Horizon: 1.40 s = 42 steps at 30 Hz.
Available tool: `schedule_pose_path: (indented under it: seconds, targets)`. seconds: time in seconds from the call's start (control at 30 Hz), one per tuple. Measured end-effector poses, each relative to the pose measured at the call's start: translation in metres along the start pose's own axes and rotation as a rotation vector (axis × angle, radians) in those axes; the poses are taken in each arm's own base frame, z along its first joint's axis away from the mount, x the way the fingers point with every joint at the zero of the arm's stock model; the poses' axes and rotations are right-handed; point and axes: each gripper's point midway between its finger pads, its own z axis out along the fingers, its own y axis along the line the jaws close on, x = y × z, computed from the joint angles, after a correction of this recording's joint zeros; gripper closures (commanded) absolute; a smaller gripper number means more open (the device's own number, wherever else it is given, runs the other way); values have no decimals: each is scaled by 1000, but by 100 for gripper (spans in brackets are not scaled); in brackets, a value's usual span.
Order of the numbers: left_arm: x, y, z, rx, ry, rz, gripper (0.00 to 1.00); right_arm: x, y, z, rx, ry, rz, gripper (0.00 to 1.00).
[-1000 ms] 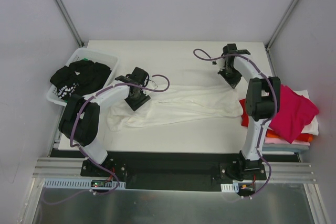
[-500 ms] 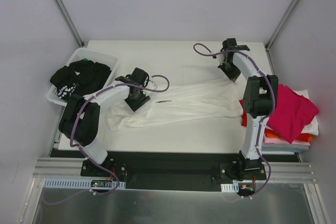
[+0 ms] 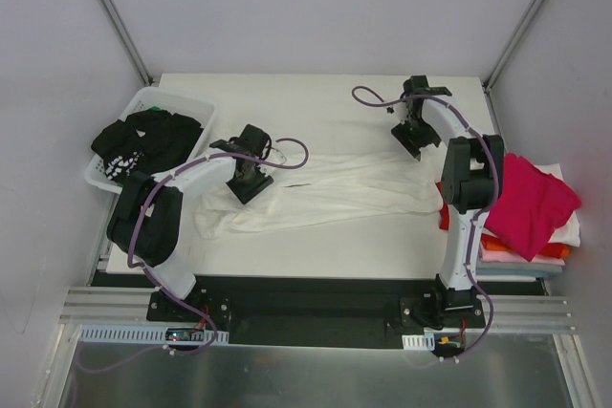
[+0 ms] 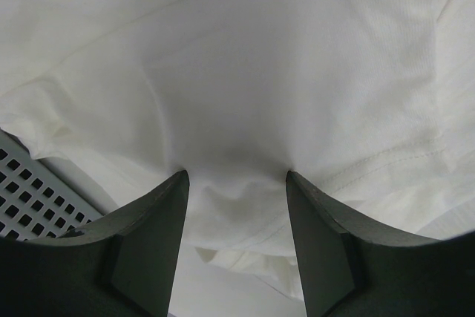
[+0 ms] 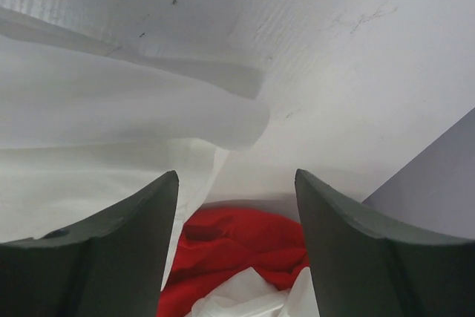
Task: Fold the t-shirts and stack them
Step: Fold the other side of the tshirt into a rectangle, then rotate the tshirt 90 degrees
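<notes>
A white t-shirt (image 3: 325, 193) lies stretched and rumpled across the table, with a small dark mark showing near its middle. My left gripper (image 3: 251, 179) bears down on its left part; in the left wrist view the gripper (image 4: 236, 174) stands open, fingertips touching the white t-shirt (image 4: 245, 72) with a loose fold between them. My right gripper (image 3: 411, 136) hovers over the shirt's far right corner, and in the right wrist view it (image 5: 236, 176) is open and holds nothing. Below it lie the white shirt's edge (image 5: 89, 161) and a red tee (image 5: 237, 243).
A pile of tees sits at the right edge: magenta (image 3: 531, 203) on top, red (image 3: 446, 212), orange (image 3: 497, 246) and white (image 3: 570, 231). A white plastic basket (image 3: 158, 99) at the far left holds a black tee with white print (image 3: 143, 140). The basket's wall (image 4: 37, 191) shows beside my left fingers.
My right gripper, shut a second ago, has opened and let go of the white shirt's corner, which has settled. The left arm has not moved.
</notes>
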Motion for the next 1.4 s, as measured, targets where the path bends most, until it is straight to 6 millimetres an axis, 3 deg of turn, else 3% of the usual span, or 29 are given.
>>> schedule_pose_path:
  seconds: [0.23, 0.4, 0.43, 0.47, 0.5, 0.7, 0.83, 1.0, 1.17, 1.4]
  targets:
    - [-1, 2, 0, -8, -7, -1, 45, 16, 12, -1, -18, 28, -7, 29]
    - [-5, 5, -1, -22, -21, -4, 43, 26, 21, -24, -11, -1, -8, 26]
    - [-6, 5, -2, -23, -23, -4, 42, 26, 23, -31, -10, -15, -6, 22]
    - [-7, 6, -2, -25, -27, -5, 40, 26, 25, -37, -8, -27, -5, 4]
    - [-8, 6, -3, -26, -31, -5, 38, 27, 25, -42, -6, -39, -1, 2]
    - [-20, 10, -16, -34, -90, -11, 2, 33, 45, -65, -29, -84, -21, 0]
    - [-28, 11, -26, -33, -135, -16, 1, 40, 63, -61, -67, -65, -46, 4]
    - [-27, 13, -26, -5, -147, -39, 1, 53, 80, -52, -117, -30, -64, 4]
    - [-18, 16, -12, 30, -114, -71, 1, 59, 89, -47, -147, -14, -72, 3]
    - [-9, 6, 9, 127, -41, -87, 1, 65, 100, -38, -187, -7, -96, 4]
